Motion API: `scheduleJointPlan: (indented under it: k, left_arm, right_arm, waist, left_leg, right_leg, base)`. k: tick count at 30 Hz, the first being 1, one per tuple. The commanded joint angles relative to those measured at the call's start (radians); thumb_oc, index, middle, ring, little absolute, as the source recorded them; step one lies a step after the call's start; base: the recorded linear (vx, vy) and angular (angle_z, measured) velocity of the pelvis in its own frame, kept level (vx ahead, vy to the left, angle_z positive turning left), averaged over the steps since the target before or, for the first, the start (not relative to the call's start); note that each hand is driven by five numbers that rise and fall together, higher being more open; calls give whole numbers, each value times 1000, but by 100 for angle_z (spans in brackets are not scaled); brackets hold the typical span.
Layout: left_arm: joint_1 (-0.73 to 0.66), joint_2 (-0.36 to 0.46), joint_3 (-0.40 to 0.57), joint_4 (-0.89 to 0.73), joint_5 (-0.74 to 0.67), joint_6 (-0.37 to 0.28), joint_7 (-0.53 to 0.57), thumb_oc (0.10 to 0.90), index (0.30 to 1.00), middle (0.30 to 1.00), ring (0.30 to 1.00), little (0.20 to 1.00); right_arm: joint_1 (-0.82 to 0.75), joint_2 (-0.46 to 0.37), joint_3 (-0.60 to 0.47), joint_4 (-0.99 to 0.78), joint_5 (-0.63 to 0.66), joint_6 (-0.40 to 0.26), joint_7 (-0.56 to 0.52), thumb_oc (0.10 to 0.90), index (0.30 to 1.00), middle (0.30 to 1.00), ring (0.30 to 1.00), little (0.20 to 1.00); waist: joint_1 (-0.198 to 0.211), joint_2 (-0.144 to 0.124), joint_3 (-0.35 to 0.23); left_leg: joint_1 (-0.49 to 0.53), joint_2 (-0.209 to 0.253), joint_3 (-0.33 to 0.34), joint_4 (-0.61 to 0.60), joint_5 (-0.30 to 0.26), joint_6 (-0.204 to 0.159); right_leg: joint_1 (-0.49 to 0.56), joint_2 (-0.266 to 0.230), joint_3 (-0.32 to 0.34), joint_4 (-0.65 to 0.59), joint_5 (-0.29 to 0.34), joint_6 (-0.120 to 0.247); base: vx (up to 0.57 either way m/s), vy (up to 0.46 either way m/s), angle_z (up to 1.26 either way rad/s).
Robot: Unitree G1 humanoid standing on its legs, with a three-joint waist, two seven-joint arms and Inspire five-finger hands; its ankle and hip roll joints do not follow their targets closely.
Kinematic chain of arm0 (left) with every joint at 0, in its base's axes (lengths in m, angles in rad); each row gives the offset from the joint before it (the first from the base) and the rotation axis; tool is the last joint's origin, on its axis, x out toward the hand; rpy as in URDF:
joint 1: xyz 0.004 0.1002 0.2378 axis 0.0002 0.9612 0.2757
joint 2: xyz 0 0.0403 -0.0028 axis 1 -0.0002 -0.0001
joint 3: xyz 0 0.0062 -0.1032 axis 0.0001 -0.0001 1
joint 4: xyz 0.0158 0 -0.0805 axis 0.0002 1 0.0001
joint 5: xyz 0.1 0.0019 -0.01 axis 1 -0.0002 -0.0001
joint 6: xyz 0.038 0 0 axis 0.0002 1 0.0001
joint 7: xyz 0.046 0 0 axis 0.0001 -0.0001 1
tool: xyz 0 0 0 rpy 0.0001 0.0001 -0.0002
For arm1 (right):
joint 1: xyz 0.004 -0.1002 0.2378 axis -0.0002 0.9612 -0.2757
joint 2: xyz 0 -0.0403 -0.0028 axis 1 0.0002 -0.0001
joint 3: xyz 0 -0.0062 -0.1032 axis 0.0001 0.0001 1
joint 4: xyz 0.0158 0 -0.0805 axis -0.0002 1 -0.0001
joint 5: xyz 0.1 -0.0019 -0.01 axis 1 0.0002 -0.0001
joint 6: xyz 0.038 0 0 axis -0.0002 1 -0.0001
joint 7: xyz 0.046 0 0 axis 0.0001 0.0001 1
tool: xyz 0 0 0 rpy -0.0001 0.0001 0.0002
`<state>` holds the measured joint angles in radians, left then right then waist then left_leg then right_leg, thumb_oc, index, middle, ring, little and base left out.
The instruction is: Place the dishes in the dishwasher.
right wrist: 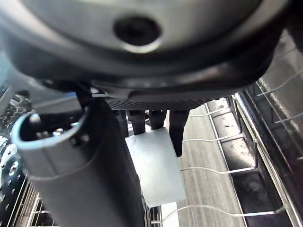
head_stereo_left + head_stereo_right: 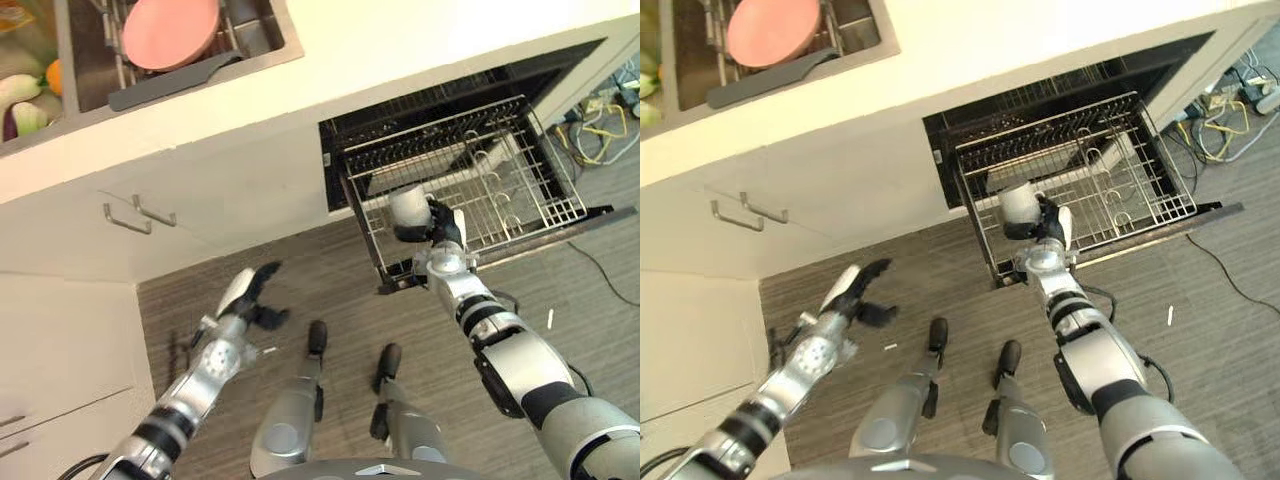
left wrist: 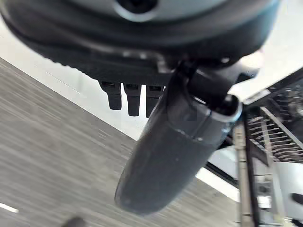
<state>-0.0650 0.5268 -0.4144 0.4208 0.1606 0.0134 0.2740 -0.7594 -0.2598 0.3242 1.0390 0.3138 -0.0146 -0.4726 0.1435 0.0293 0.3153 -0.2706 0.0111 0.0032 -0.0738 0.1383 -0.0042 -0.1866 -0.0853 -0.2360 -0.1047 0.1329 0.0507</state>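
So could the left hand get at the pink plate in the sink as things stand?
Probably not yet: the left hand hangs open low by the cabinet front, with the countertop edge between it and the pink plate.

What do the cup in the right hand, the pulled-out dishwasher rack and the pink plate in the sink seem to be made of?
The cup, held by the right hand over the rack: smooth, pale grey-white, opaque; probably plastic or glazed ceramic, the look leaves it open.
The dishwasher rack: thin light wire grid with upright tines, likely coated metal.
The pink plate: even matte pink with no glare, possibly plastic or melamine.
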Motion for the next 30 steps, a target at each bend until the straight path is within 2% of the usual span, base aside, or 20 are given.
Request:
scheduleJointPlan:
  k: [1, 4, 6, 7, 8, 10, 14, 15, 16, 18, 19, 21, 22, 23, 25, 28, 29, 30]
  left_arm:
    - [-58, -34, -27, 123, 104, -38, 57, 800, 900, 900, 900, 900]
    - [12, -60, 18, 221, 85, -19, 35, 800, 900, 900, 900, 900]
    - [66, -117, 89, 387, 28, 10, 13, 800, 900, 900, 900, 900]
    - [89, -191, 187, 625, -57, 40, 2, 800, 900, 900, 900, 900]
    - [87, -192, 186, 628, -57, 38, 3, 800, 900, 900, 900, 900]
    - [127, -247, 297, 836, -141, 57, -33, 800, 900, 900, 900, 900]
    - [169, -268, 350, 885, -136, 59, -61, 800, 900, 900, 900, 900]
    - [202, -298, 413, 899, -189, 57, -68, 800, 900, 900, 900, 900]
    - [202, -298, 412, 899, -190, 57, -67, 800, 900, 900, 900, 900]
    - [184, -304, 432, 900, -231, 54, -59, 800, 900, 900, 900, 900]
    - [183, -304, 432, 901, -231, 54, -58, 800, 900, 900, 900, 900]
    - [150, -313, 472, 902, -301, 37, -22, 800, 900, 900, 900, 900]
    - [149, -319, 486, 905, -324, 36, -15, 800, 900, 900, 900, 900]
    - [152, -324, 499, 914, -340, 36, -6, 800, 900, 900, 900, 900]
    - [158, -332, 509, 933, -342, 45, 7, 800, 900, 900, 900, 900]
    - [157, -331, 514, 951, -313, 56, 30, 800, 900, 900, 900, 900]
    - [153, -330, 514, 954, -307, 58, 36, 800, 900, 900, 900, 900]
    - [136, -334, 500, 953, -276, 67, 44, 800, 900, 900, 900, 900]
  right_arm:
    - [72, -69, -57, -67, -68, -42, -58, 800, 900, 900, 900, 900]
    - [121, -92, -80, -134, -93, -43, -52, 800, 900, 900, 900, 900]
    - [178, -106, -100, -196, -121, -42, -37, 800, 900, 900, 900, 900]
    - [245, -137, -114, -291, -200, -40, -14, 800, 900, 900, 900, 900]
    - [246, -138, -114, -294, -200, -39, -14, 800, 900, 900, 900, 900]
    - [377, -171, -169, -460, -310, -75, 3, 800, 900, 900, 900, 900]
    - [521, -180, -212, -581, -380, -113, 23, 800, 900, 900, 900, 900]
    - [635, -178, -253, -658, -394, -127, 51, 800, 900, 900, 900, 900]
    - [638, -178, -254, -661, -394, -125, 52, 800, 900, 900, 900, 900]
    - [665, -192, -277, -708, -383, -132, 53, 800, 900, 900, 900, 900]
    - [666, -192, -278, -709, -383, -131, 54, 800, 900, 900, 900, 900]
    - [681, -215, -307, -774, -380, -140, 18, 800, 900, 900, 900, 900]
    - [679, -210, -322, -787, -367, -140, 7, 800, 900, 900, 900, 900]
    - [686, -202, -342, -799, -350, -141, -6, 800, 900, 900, 900, 900]
    - [696, -169, -376, -810, -288, -150, -19, 800, 900, 900, 900, 900]
    - [748, -141, -399, -866, -239, -162, 0, 800, 900, 900, 900, 900]
    - [768, -135, -405, -883, -227, -162, 9, 800, 900, 900, 900, 900]
    - [805, -138, -414, -907, -216, -157, 46, 800, 900, 900, 900, 900]
  waist:
    - [-7, -11, -50]
    - [-1, -14, -58]
    - [4, -17, -69]
    - [2, -26, -90]
    - [1, -25, -91]
    - [-16, -30, -126]
    - [-37, -28, -161]
    - [-53, -23, -167]
    - [-53, -23, -166]
    - [-63, -32, -139]
    - [-65, -31, -139]
    - [-80, -39, -101]
    - [-86, -36, -96]
    - [-92, -31, -94]
    - [-116, -22, -108]
    - [-139, -7, -138]
    - [-147, -1, -150]
    - [-169, 13, -178]
  left_leg:
    - [36, 60, -28, -13, -41, -93]
    - [49, 64, -26, -13, -37, -91]
    - [72, 70, -24, -13, -44, -89]
    - [107, 79, -18, -13, -58, -89]
    - [103, 78, -20, -13, -53, -88]
    - [159, 90, -14, -13, -70, -88]
    - [205, 105, -6, -13, -84, -90]
    - [232, 117, 15, 10, -87, -96]
    - [233, 117, 15, 12, -88, -97]
    - [176, 120, 26, 133, -88, -113]
    - [167, 119, 22, 145, -93, -113]
    - [45, 122, 56, 313, -68, -130]
    - [29, 130, 60, 339, -73, -129]
    - [31, 147, 65, 340, -84, -129]
    - [80, 228, 109, 264, -75, -140]
    - [126, 333, 140, 125, 13, -166]
    - [149, 349, 149, 77, 31, -173]
    - [182, 375, 170, 29, 40, -188]
  right_leg:
    - [59, -43, -27, 17, -93, 88]
    - [76, -43, -34, 17, -95, 87]
    - [98, -41, -35, 17, -102, 85]
    - [128, -35, -37, 17, -115, 83]
    - [125, -36, -39, 17, -112, 83]
    - [173, -25, -37, 17, -132, 78]
    - [206, -13, -37, 20, -152, 70]
    - [231, -9, -38, 28, -165, 66]
    - [233, -8, -38, 28, -165, 66]
    - [242, -23, -49, 31, -167, 57]
    - [241, -23, -52, 31, -167, 57]
    - [252, -39, -71, 24, -169, 44]
    - [253, -42, -74, 23, -168, 45]
    - [258, -48, -76, 23, -166, 48]
    - [262, -71, -92, 30, -158, 66]
    - [264, -101, -92, 45, -154, 96]
    - [259, -109, -91, 50, -154, 104]
    - [255, -139, -101, 68, -152, 127]
  base:
    - [24, -52, 11]
    - [27, -28, 11]
    - [37, -26, 3]
    - [49, -29, 3]
    - [88, -41, 4]
    - [115, -29, 3]
    - [89, -19, 0]
    - [33, -25, -4]
    - [0, -45, -4]
    - [-79, -52, -6]
    - [-116, -55, 2]
    - [-176, -46, 23]
    - [-112, 15, 76]
    - [-1, 125, 72]
    - [78, 248, 30]
    - [141, 365, 8]
    - [137, 561, 12]
    - [90, 431, 11]
